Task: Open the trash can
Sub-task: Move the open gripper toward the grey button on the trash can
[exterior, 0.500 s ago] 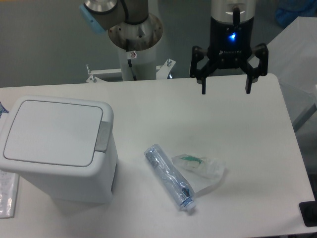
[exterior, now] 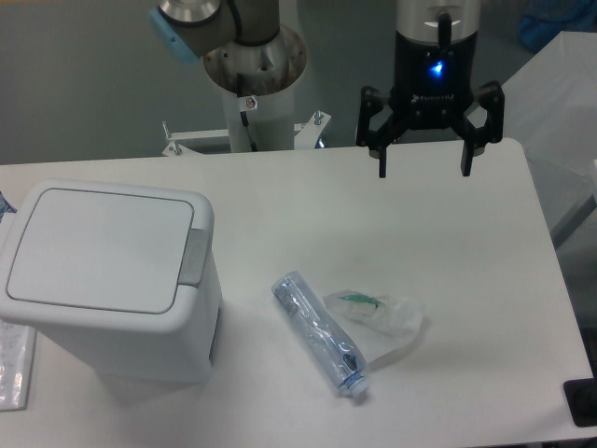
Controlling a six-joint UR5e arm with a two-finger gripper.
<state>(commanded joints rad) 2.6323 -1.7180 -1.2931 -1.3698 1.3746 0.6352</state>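
Overhead, the single fixed view takes in a white table (exterior: 280, 196) with a smooth matte top, and the trash can (exterior: 107, 280) serves as the anchor at its near-left part. Its rounded-rectangle lid (exterior: 93, 247) lies flat and closed, with the grey push tab (exterior: 193, 257) on the rim edge facing the table's middle. Just right of the bin, apart from it, a clear plastic bottle (exterior: 317, 332) lies on its side, and a crumpled clear wrapper (exterior: 381, 317) with a green mark touches the bottle's far side. Well away from the bin, toward the far-right edge, the gripper (exterior: 424, 173) hangs above the tabletop with its fingers spread wide and nothing between them; a blue light glows on its black body. Behind the bin, beyond the table's far edge, stands the arm's pale base column (exterior: 252, 84) against a grey floor.
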